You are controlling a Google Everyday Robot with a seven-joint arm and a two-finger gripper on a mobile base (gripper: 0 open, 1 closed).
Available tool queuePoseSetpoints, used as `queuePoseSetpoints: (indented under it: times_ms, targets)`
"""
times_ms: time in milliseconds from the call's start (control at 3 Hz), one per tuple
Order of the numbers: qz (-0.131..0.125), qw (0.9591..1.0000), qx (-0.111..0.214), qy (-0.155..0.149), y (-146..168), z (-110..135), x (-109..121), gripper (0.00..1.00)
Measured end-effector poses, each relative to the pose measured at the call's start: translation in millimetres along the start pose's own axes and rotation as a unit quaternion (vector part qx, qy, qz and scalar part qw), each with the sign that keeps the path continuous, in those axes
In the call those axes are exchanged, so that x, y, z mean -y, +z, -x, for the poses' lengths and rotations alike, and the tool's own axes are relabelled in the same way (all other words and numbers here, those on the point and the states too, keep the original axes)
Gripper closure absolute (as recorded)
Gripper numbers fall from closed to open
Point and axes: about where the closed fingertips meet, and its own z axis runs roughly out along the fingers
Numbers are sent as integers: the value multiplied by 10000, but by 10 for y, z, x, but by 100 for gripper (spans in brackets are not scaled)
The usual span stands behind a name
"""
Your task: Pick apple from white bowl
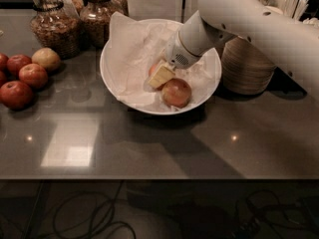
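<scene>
the gripper (pixel 159 74) sits inside the white bowl (pixel 213 79), right against the apple (pixel 153 68) near the bowl's middle. i cannot tell whether its jaws grip. a shallow hold could slip, or bump the larger apple (pixel 176 92) toward the bowl's near rim.

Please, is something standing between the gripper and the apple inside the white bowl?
Nothing visible does. The gripper is down inside the white bowl, close beside the apple, at its upper left in the camera view. Only the crumpled paper lies under them. A reddish shape shows partly behind the gripper, not between them.
</scene>
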Motion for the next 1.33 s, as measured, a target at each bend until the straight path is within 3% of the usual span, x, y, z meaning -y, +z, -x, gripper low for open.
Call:
queuePoseSetpoints:
  times_ms: [333, 1000, 1333]
  targets:
    - [0, 10000, 0, 0, 0, 0, 0, 100]
    - [64, 9998, 173, -7, -37, 18, -21, 100]
    - [74, 9980, 623, -110, -278, 129, -104, 100]
